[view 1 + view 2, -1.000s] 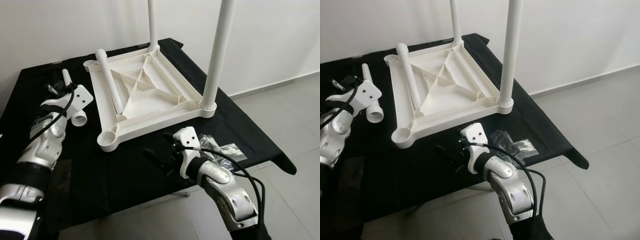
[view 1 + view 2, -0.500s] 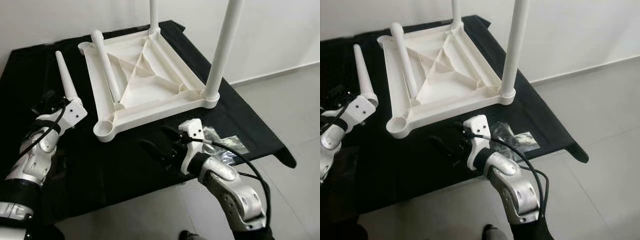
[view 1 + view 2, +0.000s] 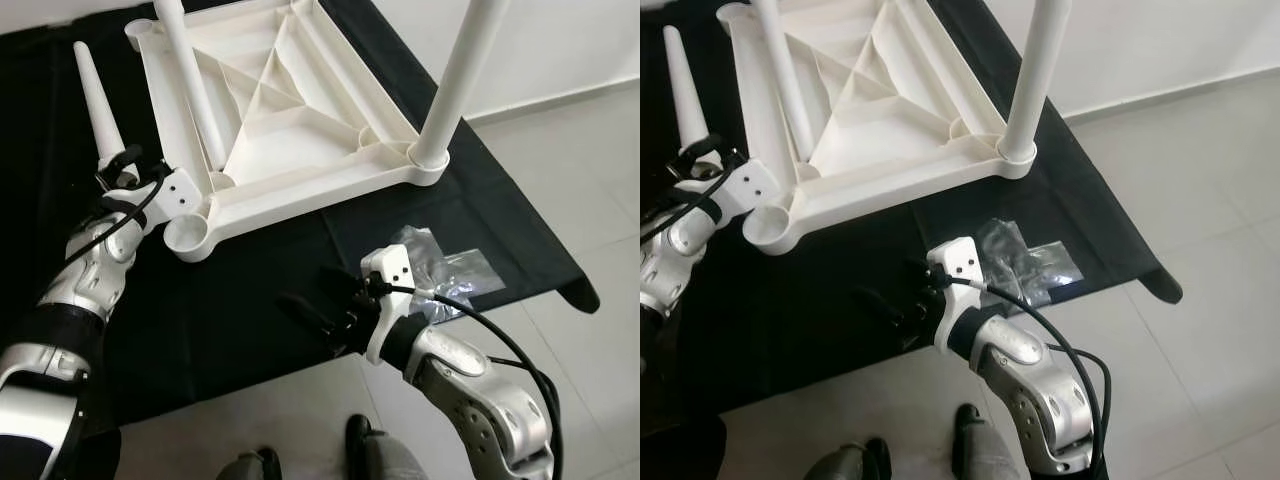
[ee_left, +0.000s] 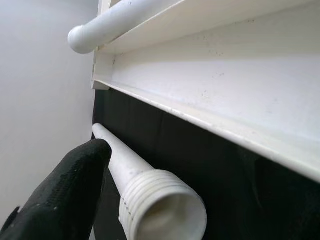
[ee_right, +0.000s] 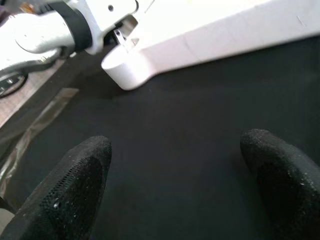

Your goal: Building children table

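The white table top lies upside down on the black cloth. One fitted leg stands in its near right corner. A loose leg lies across its underside. My left gripper is open around another white leg, lying on the cloth just left of the empty near left corner socket. In the left wrist view that leg's ribbed open end sits beside a black finger and the top's rim. My right gripper hovers open over bare cloth, fingers wide apart.
A clear plastic bag of small parts lies on the cloth right of my right wrist. The table's front edge runs just below my right gripper, with grey tiled floor beyond it. Two dark feet show at the bottom.
The camera has tipped down and closer. My left gripper has moved to the wide end of the leg, which still lies in place on the cloth. The right gripper stays open over the cloth.
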`<state>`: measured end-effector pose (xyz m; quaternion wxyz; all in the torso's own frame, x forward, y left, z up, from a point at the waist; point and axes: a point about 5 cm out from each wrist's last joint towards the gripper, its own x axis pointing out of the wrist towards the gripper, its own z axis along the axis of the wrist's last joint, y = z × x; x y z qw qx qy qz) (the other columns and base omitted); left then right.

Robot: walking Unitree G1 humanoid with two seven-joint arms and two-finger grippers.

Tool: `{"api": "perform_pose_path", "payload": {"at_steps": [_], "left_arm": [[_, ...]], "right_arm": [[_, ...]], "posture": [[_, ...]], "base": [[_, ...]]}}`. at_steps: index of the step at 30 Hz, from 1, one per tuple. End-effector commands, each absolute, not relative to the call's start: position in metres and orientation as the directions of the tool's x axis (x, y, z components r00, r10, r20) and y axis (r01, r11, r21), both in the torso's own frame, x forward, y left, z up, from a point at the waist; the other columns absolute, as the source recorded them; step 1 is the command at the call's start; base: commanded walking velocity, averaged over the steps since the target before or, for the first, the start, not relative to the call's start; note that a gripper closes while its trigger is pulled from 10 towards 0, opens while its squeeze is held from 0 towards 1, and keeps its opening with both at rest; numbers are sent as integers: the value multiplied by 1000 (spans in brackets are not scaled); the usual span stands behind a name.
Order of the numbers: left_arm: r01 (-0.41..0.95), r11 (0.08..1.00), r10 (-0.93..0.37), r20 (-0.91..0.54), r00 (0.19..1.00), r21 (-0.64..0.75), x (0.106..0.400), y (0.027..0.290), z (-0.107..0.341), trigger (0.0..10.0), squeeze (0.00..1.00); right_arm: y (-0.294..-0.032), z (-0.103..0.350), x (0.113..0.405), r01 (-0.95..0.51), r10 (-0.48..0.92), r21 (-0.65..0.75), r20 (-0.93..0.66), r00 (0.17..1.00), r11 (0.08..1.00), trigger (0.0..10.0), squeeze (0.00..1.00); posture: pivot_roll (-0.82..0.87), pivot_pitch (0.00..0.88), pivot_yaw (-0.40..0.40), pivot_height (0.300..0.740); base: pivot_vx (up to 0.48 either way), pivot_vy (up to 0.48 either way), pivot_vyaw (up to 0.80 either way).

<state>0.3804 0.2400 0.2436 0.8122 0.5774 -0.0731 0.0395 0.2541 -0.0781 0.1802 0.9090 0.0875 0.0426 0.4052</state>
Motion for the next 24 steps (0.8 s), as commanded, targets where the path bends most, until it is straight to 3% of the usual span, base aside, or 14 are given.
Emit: {"api": "perform_pose_path", "payload": {"at_steps": [1,4,6,12,18,19,20,22,24], "left_arm": [[-138,269,-1,144,990,953,379,250,242,10000,0],[-140,266,-30,153,988,954,376,254,255,10000,0],[-117,323,-70,147,987,939,370,255,261,10000,0],[-91,375,-129,150,980,923,360,254,271,10000,0],[-98,269,-91,126,988,958,345,275,281,10000,0],[-104,211,-56,118,991,972,342,286,282,10000,0],[-104,211,-56,118,991,972,342,286,282,10000,0],[-93,85,13,92,996,992,335,303,285,10000,0],[-85,67,18,84,996,994,332,304,285,10000,0]], "right_arm": [[-75,179,248,-739,758,215,-9,652,638,10000,0],[-75,180,246,-736,758,226,-18,652,638,10000,0],[-75,179,245,-735,759,234,-21,651,637,10000,0],[-74,180,244,-734,761,244,-26,649,634,10000,0],[-74,180,244,-733,762,251,-31,647,633,10000,0],[-73,180,243,-732,762,252,-32,647,633,10000,0],[-73,180,243,-732,762,252,-32,647,633,10000,0],[-73,180,243,-730,761,259,-34,647,632,10000,0],[-73,180,242,-730,762,259,-35,647,632,10000,0]], "posture": [[-169,388,5,740],[-162,389,5,740],[-159,390,5,740],[-150,390,5,740],[-146,391,7,740],[-145,392,10,740],[-145,392,10,740],[-145,391,11,740],[-145,391,11,740]], "base": [[0,0,0],[0,0,0],[0,0,0],[0,0,0],[0,0,0],[0,0,0],[0,0,0],[0,0,0],[0,0,0]]}}
